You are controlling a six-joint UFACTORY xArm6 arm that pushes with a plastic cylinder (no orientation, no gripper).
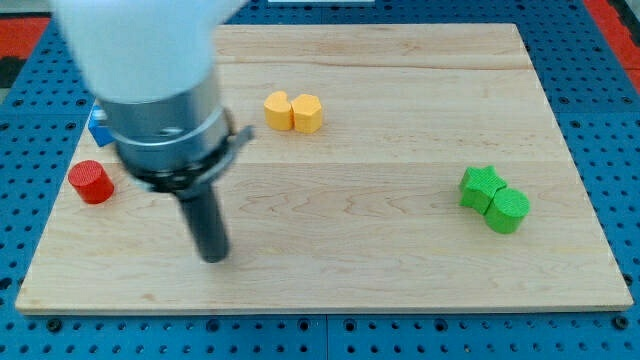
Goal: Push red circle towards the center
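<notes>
The red circle [91,182] sits near the wooden board's left edge. My tip [213,254] touches the board to the right of it and a little lower, well apart from it. The arm's large grey and white body [160,90] fills the view's upper left and hides part of the board there.
A blue block [97,125] shows partly behind the arm at the left edge, above the red circle. Two yellow blocks [293,111] sit touching at the top middle. A green star [481,187] and a green circle [508,210] touch at the right. The board [400,260] lies on a blue pegboard.
</notes>
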